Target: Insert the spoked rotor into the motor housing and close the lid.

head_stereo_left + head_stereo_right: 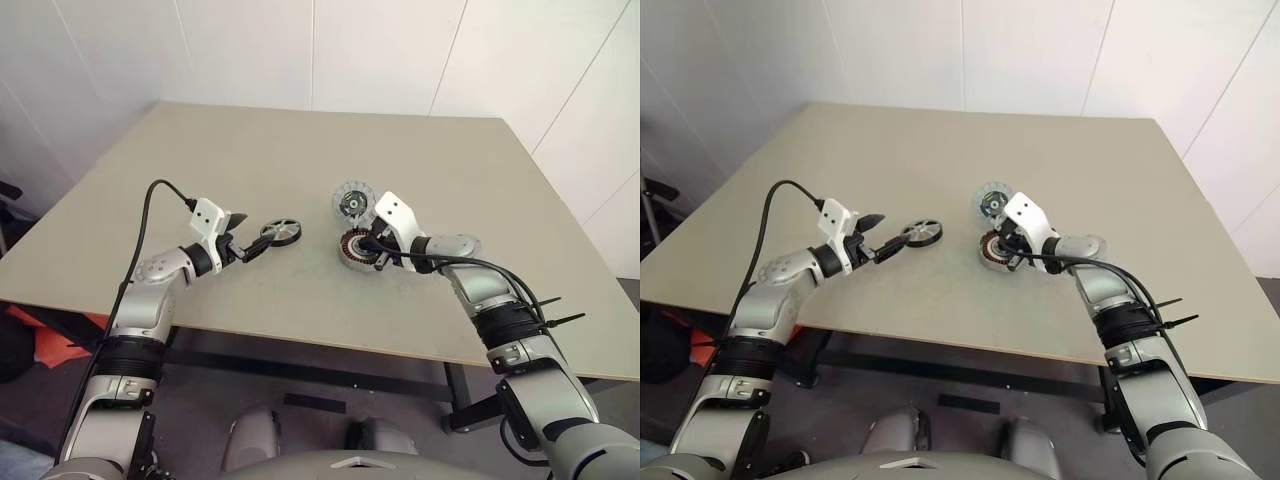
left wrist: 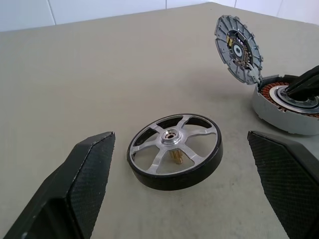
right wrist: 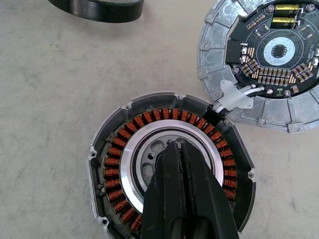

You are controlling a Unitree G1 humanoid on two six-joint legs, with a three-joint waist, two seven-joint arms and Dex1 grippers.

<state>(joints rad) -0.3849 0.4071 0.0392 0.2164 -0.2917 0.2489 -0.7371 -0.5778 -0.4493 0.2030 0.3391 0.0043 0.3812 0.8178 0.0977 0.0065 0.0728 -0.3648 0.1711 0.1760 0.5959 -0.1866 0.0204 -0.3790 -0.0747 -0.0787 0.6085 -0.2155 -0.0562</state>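
The spoked rotor (image 2: 174,149), black-rimmed with silvery spokes, lies flat on the table just ahead of my left gripper (image 1: 252,245). That gripper is open, one finger (image 2: 84,184) on each side of the rotor and neither touching it. To the right stands the motor housing (image 3: 114,164), its copper windings showing. Its lid (image 3: 269,64) is swung open and leans up at the housing's far edge, still joined to it by a small bracket and wires. My right gripper (image 3: 177,145) is shut and empty, its tips at the housing's central hub.
The tan table (image 1: 300,140) is bare apart from these parts. Its front edge runs just below both forearms. White walls stand behind the table. An orange object (image 1: 40,335) lies on the floor at the lower left.
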